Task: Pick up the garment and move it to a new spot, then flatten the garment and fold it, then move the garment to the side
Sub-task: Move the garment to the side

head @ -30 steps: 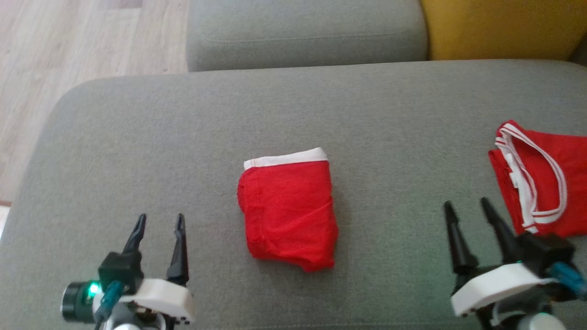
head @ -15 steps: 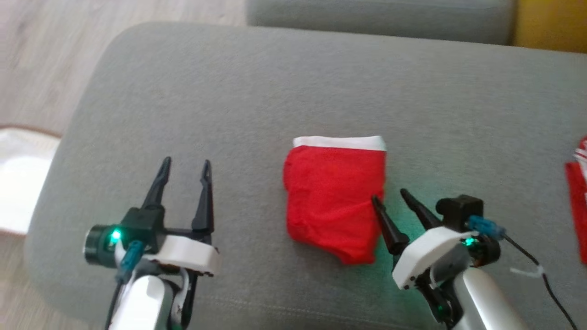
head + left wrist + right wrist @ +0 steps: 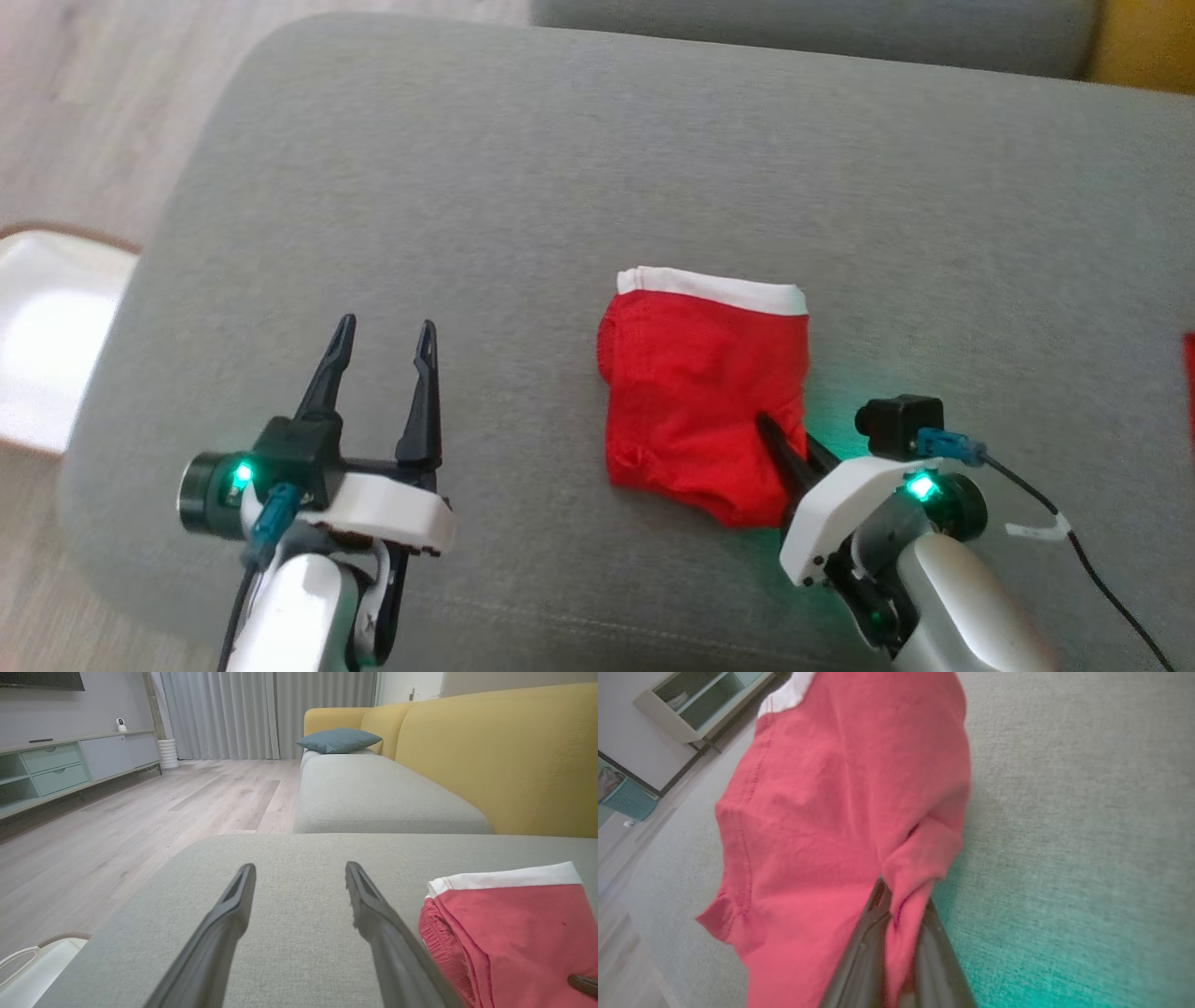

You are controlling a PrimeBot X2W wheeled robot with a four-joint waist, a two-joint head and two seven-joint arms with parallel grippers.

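Observation:
The garment [image 3: 702,392] is a pair of red shorts with a white waistband, folded and lying on the grey sofa cushion [image 3: 597,168]. My right gripper [image 3: 780,437] is shut on the garment's right edge near its lower corner; in the right wrist view the red cloth [image 3: 840,812] is pinched between the two dark fingers [image 3: 859,961]. My left gripper [image 3: 383,336] stands open over bare cushion to the garment's left, with nothing between its fingers. The left wrist view has the garment [image 3: 509,933] at the lower right, beside my open left gripper [image 3: 299,872].
A sliver of another red garment [image 3: 1189,373] shows at the right edge. A white container [image 3: 47,336] stands on the wooden floor to the left. A second grey cushion [image 3: 373,793] and yellow backrest [image 3: 514,756] lie beyond.
My right gripper has closed on the garment's right edge; half a second ago its fingers stood apart beside it. The head camera has shifted, so the whole picture has moved.

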